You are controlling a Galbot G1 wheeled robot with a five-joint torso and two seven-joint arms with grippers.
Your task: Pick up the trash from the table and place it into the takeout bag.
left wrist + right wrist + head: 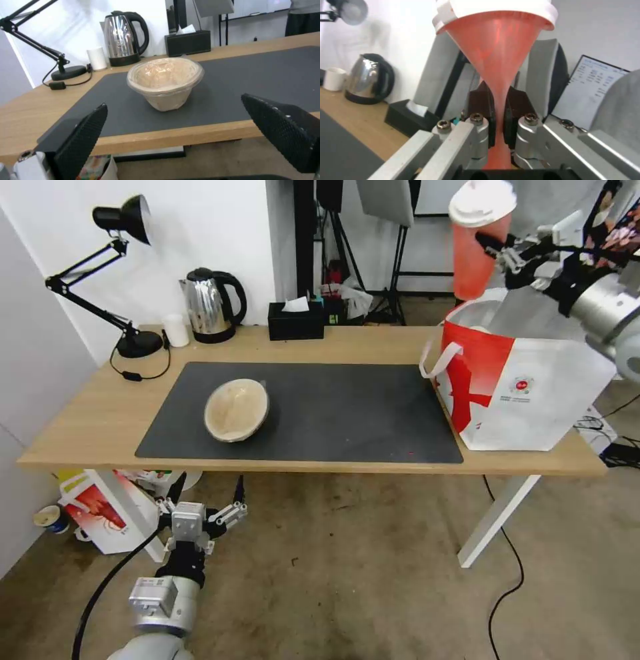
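Head view: right hand [497, 250] clamps red cup [475, 253] above takeout bag [527, 380]; left hand [200, 517] open, empty.

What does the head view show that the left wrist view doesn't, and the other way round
Head view alone: the right gripper shut on the red cup, held above the open takeout bag, and the left gripper open below the table edge. Left wrist view alone: a close side look at the tan lidded bowl upright on the mat, seen between its fingers. Shared: bowl, mat, kettle, lamp, tissue box.
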